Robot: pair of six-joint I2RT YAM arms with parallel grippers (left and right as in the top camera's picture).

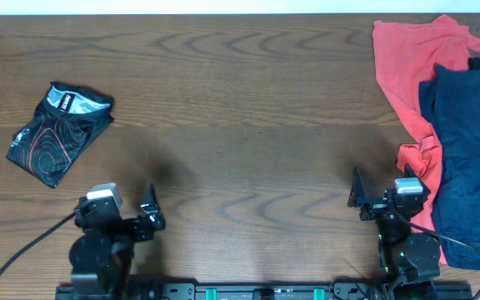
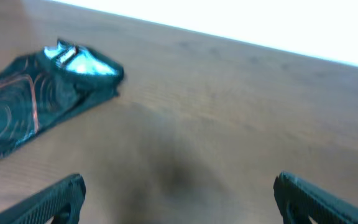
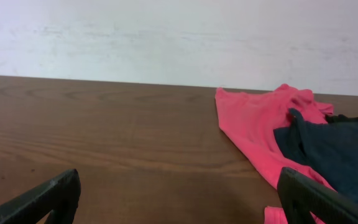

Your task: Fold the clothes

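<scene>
our left pincer (image 2: 179, 188) stands spread wide with nothing in it, only bare desk (image 1: 248, 117) between its fingers. our right pincer (image 3: 179, 185) gapes just as wide and grips nothing. both sit by the desk's front edge, with open wood ahead of and between them. we count three garments: one black jersey (image 1: 58, 132), one coral-red garment (image 1: 402, 71) and one navy-blue garment (image 1: 469, 158). the jersey lies in a compact bundle near the left edge, ahead and left of the left pincer, apart from it. navy overlaps coral at the right edge, near the right pincer.
</scene>
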